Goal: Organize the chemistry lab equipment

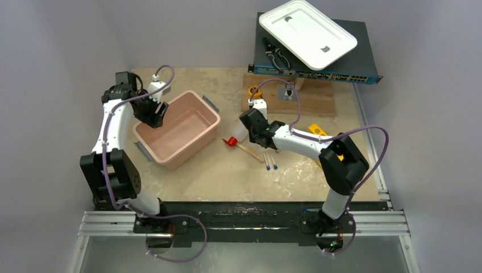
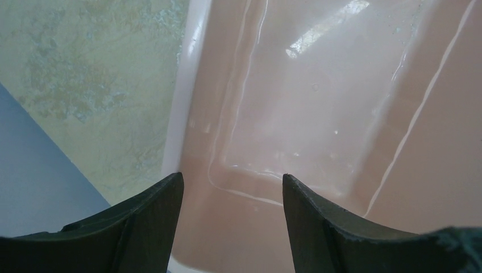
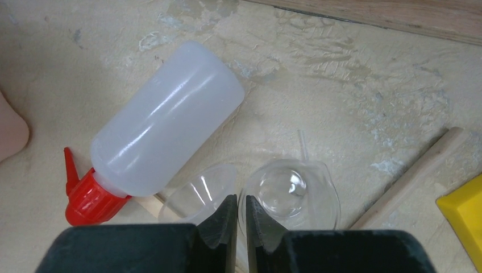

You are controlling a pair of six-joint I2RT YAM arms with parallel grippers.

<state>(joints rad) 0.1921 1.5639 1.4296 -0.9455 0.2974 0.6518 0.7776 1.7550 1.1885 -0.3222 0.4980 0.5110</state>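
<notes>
The right gripper [image 3: 240, 199] sits low over the desk [image 3: 352, 91]. Its jaws are drawn almost together at the mouths of two clear cups [image 3: 290, 190] and seem to nip the rim of one, though I cannot confirm a firm hold. The squeeze bottle [image 3: 165, 131] lies on its side just beside the cups, with a wooden stick [image 3: 409, 176] and the yellow rack [image 3: 463, 219] on the other side. The left gripper [image 2: 232, 179] hangs open and empty over the pink bin [image 2: 187, 68]. The step in hand looks like picking up a cup. The next move calls for a gentle lift, without crushing or slipping, then a carry to the bin or rack.
</notes>
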